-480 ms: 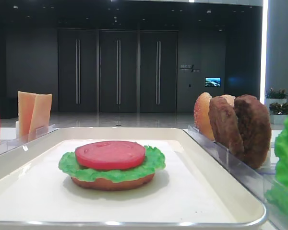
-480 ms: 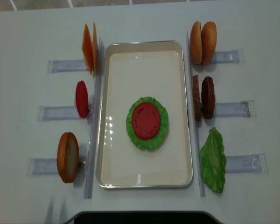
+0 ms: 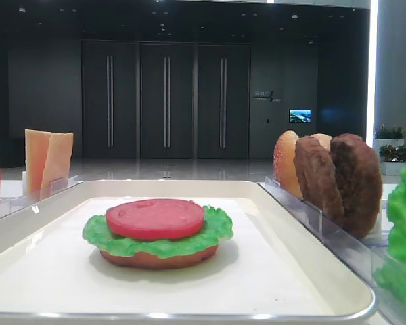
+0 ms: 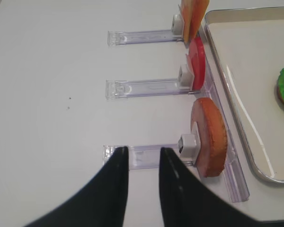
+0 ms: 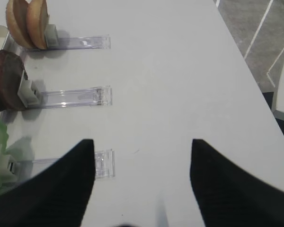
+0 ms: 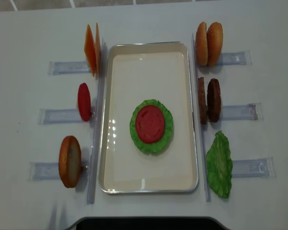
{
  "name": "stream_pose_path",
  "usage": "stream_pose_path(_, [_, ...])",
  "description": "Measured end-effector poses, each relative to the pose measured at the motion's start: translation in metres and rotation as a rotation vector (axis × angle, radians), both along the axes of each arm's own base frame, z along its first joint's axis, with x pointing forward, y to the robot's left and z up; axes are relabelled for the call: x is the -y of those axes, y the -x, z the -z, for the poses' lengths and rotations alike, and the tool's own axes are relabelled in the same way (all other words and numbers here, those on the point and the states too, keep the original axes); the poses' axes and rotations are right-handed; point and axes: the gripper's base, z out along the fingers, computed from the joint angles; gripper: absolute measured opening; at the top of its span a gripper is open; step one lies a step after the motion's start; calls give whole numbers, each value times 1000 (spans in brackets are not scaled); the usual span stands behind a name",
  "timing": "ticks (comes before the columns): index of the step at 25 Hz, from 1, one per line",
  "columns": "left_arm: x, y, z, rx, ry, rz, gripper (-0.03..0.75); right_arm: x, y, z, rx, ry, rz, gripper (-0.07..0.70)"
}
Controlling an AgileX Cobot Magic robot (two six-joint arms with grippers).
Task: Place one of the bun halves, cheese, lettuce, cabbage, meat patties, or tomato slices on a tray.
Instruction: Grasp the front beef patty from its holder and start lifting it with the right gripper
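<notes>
The cream tray [image 6: 149,186] holds a stack: a bun base [image 3: 159,259], lettuce [image 6: 152,145] and a tomato slice [image 6: 150,123] on top. Two meat patties [image 6: 213,99] stand on edge in a holder to the tray's right, also seen in the right wrist view as patties [image 5: 7,80]. Bun halves [image 6: 209,43] stand behind them. My right gripper [image 5: 142,142] is open over bare table, to the right of the holders. My left gripper [image 4: 143,150] hovers with its jaws slightly apart and empty over the holder of a bun half [image 4: 209,137].
Left of the tray stand cheese slices [image 6: 91,50], a tomato slice [image 6: 84,101] and a bun half [image 6: 69,160] in clear holders [image 4: 146,87]. A spare lettuce leaf [image 6: 219,165] lies at the right front. The table edge [image 5: 255,71] runs along the right.
The dark sliver of the left arm at the lower left edge of the overhead view has shrunk a little. The food and tray have not moved.
</notes>
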Motion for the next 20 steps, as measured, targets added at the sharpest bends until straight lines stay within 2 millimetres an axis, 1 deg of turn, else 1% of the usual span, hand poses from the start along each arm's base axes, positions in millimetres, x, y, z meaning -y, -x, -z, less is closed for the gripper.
stream_pose_path(14, [0, 0, 0, 0, 0, 0, 160, -1, 0, 0, 2, -16, 2, 419])
stream_pose_path(15, [0, 0, 0, 0, 0, 0, 160, 0, -2, 0, -13, -24, 12, 419])
stream_pose_path(17, [0, 0, 0, 0, 0, 0, 160, 2, -17, -3, -90, -40, 30, 419])
stream_pose_path(18, [0, 0, 0, -1, 0, 0, 160, 3, -30, -7, -145, -43, 34, 419])
stream_pose_path(20, [0, 0, 0, -1, 0, 0, 160, 5, -64, -14, -260, -52, 39, 419])
